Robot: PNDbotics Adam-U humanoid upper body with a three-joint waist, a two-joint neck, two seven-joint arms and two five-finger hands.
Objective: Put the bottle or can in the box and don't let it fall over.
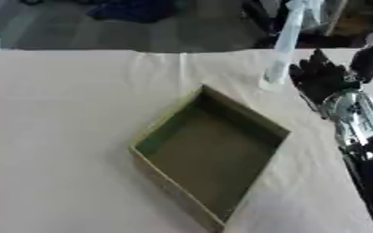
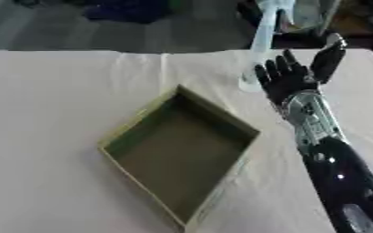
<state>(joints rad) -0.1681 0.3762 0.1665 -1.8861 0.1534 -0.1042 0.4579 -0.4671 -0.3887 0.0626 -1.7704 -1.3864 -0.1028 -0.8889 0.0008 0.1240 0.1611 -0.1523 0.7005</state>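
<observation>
The foreground is filled by a table covered with a pale beige cloth, on which faint creases can be seen. Beyond its far edge a grey floor is shown. A dark blue heap is seen on the floor, and dark, blurred furniture at the upper right.

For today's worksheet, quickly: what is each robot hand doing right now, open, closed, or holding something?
Left hand: not in view.
Right hand: open, fingers straight, beside the clear bottle, holding nothing.
</observation>
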